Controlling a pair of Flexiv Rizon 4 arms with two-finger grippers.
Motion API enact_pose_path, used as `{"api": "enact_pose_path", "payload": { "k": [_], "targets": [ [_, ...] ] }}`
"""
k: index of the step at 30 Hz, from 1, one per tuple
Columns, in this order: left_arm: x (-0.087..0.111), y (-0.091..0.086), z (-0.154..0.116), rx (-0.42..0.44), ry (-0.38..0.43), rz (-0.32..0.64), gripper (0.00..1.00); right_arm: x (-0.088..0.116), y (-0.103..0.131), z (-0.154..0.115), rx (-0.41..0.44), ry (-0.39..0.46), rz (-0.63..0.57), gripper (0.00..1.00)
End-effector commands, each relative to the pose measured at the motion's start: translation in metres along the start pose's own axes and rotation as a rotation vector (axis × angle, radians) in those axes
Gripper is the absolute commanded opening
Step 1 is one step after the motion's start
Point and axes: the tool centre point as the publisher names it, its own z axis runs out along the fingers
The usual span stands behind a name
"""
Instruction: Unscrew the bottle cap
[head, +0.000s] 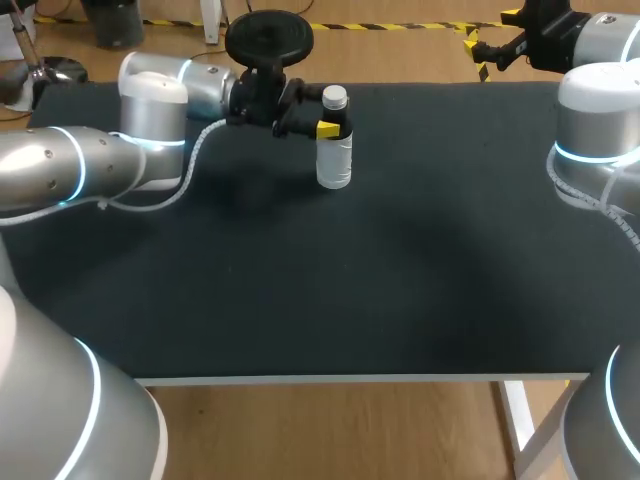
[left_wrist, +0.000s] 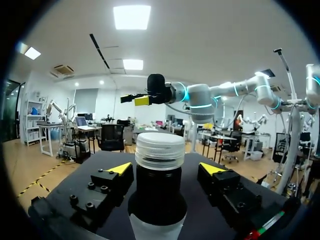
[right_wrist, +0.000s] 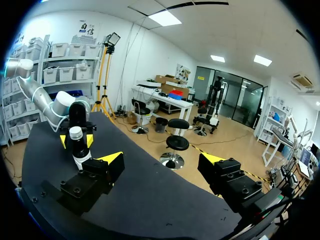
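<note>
In the head view the left gripper (head: 331, 121) shows one yellow fingertip (head: 327, 130), at 6 o'clock of the bottle (head: 334, 165). The finger at 12 o'clock is hidden behind the neck. The left wrist view's edge cuts off the bottle's lower body. In the right wrist view its base is hidden behind a finger of the right gripper (right_wrist: 162, 160). The tabletop's (head: 330, 300) 7 o'clock corner lies under the left arm (head: 60, 420).

Left hand (left_wrist: 166, 168) flanks the bottle (left_wrist: 157, 192); cap (left_wrist: 160, 149) stands free.
</note>
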Motion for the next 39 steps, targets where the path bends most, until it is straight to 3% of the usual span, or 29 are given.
{"api": "enact_pose_path", "payload": {
  "k": [1,3,8,26,39],
  "targets": [
    [-0.005,0.002,0.0,0.002,0.013,0.0,0.46,0.0,0.0,0.0,-0.001,0.0,0.0,1.0],
    [-0.005,0.002,0.0,0.001,0.015,0.001,0.39,0.0,0.0,0.0,-0.001,0.0,0.0,1.0],
    [-0.005,0.001,0.0,0.004,0.015,0.003,0.0,0.0,0.0,0.0,-0.001,0.0,0.0,1.0],
    [-0.011,-0.004,-0.015,0.014,-0.03,0.014,0.0,0.0,0.0,0.0,-0.001,0.0,0.0,1.0],
    [-0.012,-0.007,-0.015,0.012,-0.02,0.021,0.0,0.0,0.0,0.0,-0.001,0.0,0.0,1.0]
  ]
}}
